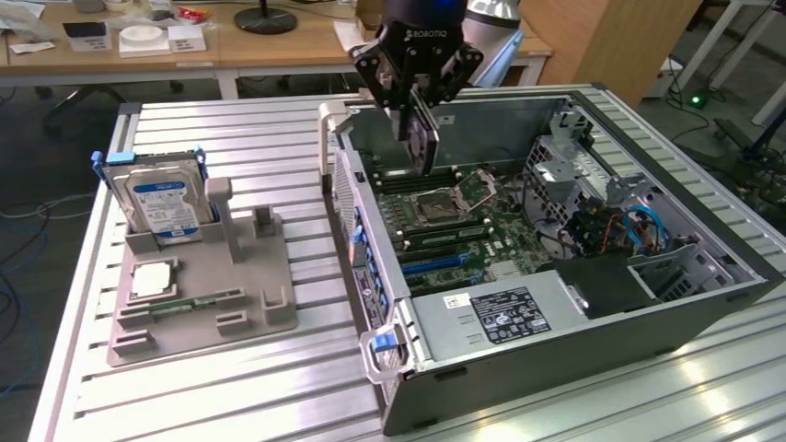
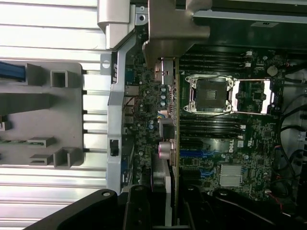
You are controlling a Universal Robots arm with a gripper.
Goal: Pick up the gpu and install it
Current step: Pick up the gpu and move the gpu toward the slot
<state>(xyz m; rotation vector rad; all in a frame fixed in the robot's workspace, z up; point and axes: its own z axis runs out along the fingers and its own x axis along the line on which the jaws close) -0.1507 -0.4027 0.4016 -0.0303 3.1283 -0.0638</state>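
Hanging over the open computer case (image 1: pixel 590 354) in the exterior view, the gripper (image 1: pixel 414 103) is partly closed, clamping the gpu (image 1: pixel 424 143) upright above the motherboard (image 1: pixel 455 230). Wrist view: gpu (image 2: pixel 175 120) edge-on between the fingers (image 2: pixel 139 211), over the board.

"ROBOTIQ" is printed on the tool (image 1: pixel 418 101), and a "DELL" logo on the motherboard (image 2: pixel 254 139).
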